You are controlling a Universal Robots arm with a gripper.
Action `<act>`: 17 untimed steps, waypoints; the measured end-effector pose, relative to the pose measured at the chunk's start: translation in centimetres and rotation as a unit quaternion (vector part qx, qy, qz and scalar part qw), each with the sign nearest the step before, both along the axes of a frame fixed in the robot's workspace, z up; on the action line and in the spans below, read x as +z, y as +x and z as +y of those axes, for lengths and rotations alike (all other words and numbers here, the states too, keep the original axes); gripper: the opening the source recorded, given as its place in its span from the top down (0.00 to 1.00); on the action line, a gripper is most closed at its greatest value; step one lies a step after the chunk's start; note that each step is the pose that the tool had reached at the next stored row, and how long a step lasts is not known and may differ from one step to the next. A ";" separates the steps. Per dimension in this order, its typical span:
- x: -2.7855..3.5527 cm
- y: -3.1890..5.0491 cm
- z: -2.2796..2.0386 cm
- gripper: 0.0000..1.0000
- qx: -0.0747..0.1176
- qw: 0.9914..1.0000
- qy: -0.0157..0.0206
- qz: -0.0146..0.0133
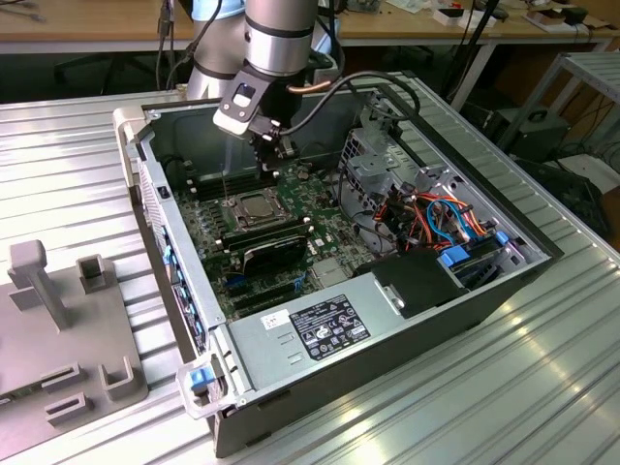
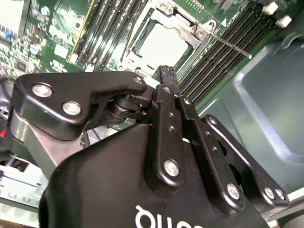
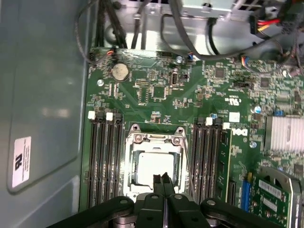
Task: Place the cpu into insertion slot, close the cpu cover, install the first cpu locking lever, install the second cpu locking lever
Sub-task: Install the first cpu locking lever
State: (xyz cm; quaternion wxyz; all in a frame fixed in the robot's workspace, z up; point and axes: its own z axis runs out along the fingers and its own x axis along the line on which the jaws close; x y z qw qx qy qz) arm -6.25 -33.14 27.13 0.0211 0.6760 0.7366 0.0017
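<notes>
Already seated, silvery cpu (image 3: 153,164) — cpu cover (image 3: 156,139) down

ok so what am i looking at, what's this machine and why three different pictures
It is a robot arm working over an open computer case on a ribbed metal table. One picture comes from a camera off the arm, showing the whole scene; the other two come from cameras near the arm's wrist, looking past its black tool. Inside the case lies a green circuit board. The cpu, a silvery square chip, sits on it with the cpu cover flat around it. A thin locking lever sticks up. The tool is shut, holds nothing, and hovers above the chip.
</notes>
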 end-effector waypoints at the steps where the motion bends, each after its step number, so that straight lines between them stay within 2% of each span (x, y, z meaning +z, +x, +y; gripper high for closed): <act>1: 0.00 0.01 0.00 0.89 0.018 1.000 0.000 0.000; 3: 0.00 0.02 0.00 0.89 0.047 0.999 0.000 0.000; 5: 0.00 0.02 0.00 0.89 0.067 0.998 0.000 0.000; 8: 0.00 0.02 0.00 0.89 0.099 0.995 0.000 0.000; 9: 0.00 0.02 0.00 0.89 0.110 0.994 0.000 0.000; 11: 0.00 0.02 0.00 0.89 0.122 0.993 0.000 0.000; 12: 0.00 0.02 0.00 0.89 0.133 0.991 0.000 0.000; 16: 0.00 0.02 0.00 0.89 0.150 0.989 0.000 0.000; 17: 0.00 0.02 0.00 0.89 0.158 0.987 0.000 0.000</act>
